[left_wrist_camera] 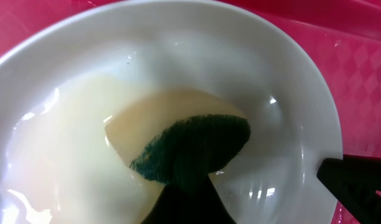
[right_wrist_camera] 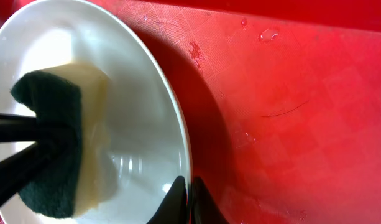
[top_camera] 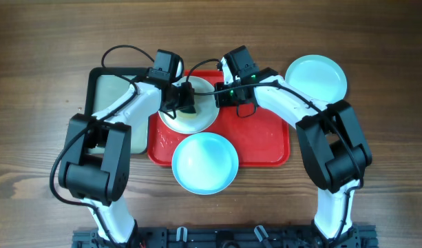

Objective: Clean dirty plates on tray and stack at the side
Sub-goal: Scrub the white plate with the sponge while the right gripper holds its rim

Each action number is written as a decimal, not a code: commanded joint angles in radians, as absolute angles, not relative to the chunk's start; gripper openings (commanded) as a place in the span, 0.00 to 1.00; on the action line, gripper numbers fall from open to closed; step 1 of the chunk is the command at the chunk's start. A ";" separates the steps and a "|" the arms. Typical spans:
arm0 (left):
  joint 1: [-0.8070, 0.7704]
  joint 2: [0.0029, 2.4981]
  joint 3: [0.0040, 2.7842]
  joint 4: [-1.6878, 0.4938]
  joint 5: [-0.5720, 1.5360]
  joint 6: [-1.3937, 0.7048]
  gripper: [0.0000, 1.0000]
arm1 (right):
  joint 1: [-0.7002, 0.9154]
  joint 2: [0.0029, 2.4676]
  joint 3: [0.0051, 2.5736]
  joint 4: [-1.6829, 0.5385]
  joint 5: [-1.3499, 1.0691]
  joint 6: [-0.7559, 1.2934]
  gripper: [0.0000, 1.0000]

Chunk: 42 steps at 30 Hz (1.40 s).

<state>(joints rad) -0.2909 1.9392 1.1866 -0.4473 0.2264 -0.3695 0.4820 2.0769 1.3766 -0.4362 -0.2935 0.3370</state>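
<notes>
A white plate (top_camera: 204,114) sits at the back left of the red tray (top_camera: 266,141). My left gripper (top_camera: 185,98) is shut on a yellow sponge with a dark green scrub face (left_wrist_camera: 196,146) and presses it inside the white plate (left_wrist_camera: 115,74). My right gripper (top_camera: 224,96) is shut on the white plate's right rim (right_wrist_camera: 178,143), one finger on each side (right_wrist_camera: 189,198). An aqua plate (top_camera: 204,163) lies on the tray's front edge. A second aqua plate (top_camera: 316,77) lies on the table at the back right, off the tray.
A black-rimmed grey-green tray (top_camera: 114,86) sits left of the red tray under my left arm. Water drops and a scratch mark the red tray floor (right_wrist_camera: 289,93). Wooden table (top_camera: 389,165) surrounds everything.
</notes>
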 commanded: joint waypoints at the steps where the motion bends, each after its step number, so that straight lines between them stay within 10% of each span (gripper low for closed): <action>1: -0.336 1.979 1.144 -0.459 0.290 -0.375 0.04 | 0.514 2.091 1.372 -0.422 -0.360 0.344 0.04; 13: -0.295 1.874 1.200 -0.388 0.459 -0.345 0.04 | 0.514 2.091 1.372 -0.422 -0.360 0.344 0.04; 22: -0.252 1.647 1.199 -0.557 0.176 -0.345 0.04 | 0.514 2.091 1.372 -0.422 -0.360 0.343 0.04; 42: -0.268 1.924 1.143 -0.635 0.078 -0.465 0.04 | 0.514 2.091 1.372 -0.422 -0.360 0.341 0.04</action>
